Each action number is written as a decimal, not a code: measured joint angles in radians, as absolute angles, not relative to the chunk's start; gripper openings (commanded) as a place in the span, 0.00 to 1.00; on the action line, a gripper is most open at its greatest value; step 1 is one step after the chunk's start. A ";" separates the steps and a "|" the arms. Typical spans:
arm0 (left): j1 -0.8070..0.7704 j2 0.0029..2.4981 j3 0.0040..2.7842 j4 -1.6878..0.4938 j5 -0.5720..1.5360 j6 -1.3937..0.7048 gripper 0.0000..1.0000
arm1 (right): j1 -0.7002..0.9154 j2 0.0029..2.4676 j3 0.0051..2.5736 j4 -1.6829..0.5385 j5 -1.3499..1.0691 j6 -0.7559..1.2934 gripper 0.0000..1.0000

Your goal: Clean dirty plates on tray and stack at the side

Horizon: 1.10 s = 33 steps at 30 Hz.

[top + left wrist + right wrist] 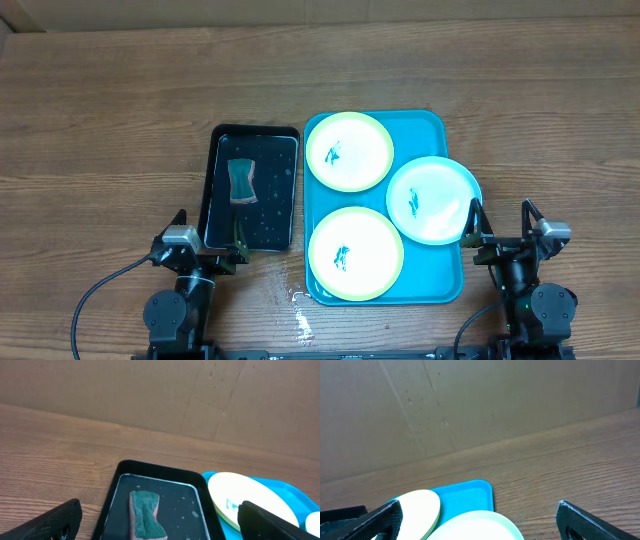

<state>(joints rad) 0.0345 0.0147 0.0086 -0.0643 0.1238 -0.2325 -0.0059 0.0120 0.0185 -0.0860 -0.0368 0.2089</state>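
Both pincers sit at 6 o'clock of the overhead view. The left pincer [210,232] has its fingers wide apart and holds nothing; it is at the 6 o'clock end of the black tray [208,190]. The right pincer [501,212] is also spread apart and empty, just beside the 4 o'clock side of the turquoise tray [425,125].

Three plates lie flat in the turquoise tray. The far yellow-green plate [348,151] is at 11 o'clock of it, the near yellow-green plate [355,254] at 7 o'clock, and the light blue plate [432,200] at 3 o'clock, with its edge over the tray's rim. Each plate has a small blue smear on its white centre. The light blue plate's edge is near the right pincer's inner finger; whether they touch, I cannot tell.

The black tray lies at 9 o'clock of the turquoise tray, just beside it, and looks wet inside. A green sponge [241,181] lies near its middle. Some water drops [300,318] are on the wooden surface [100,120] at 6 o'clock of the gap between the trays.
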 measured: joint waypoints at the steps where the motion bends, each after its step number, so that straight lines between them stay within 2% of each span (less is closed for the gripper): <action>1: 0.035 0.015 0.009 -0.064 0.124 -0.233 1.00 | -0.006 0.012 0.019 -0.086 -0.036 0.209 1.00; 15: 0.035 0.015 0.009 -0.066 0.113 -0.239 1.00 | -0.006 0.012 0.019 -0.083 -0.039 0.209 1.00; 23: 0.035 0.015 0.009 0.030 0.207 -0.335 1.00 | -0.006 0.010 0.020 0.123 -0.154 0.210 1.00; 28: 0.035 0.015 0.065 0.049 0.272 -0.344 1.00 | -0.006 0.039 0.131 -0.031 -0.252 0.208 1.00; 33: 0.035 0.112 0.303 -0.160 0.294 -0.342 1.00 | -0.006 0.208 0.442 -0.287 -0.289 0.208 1.00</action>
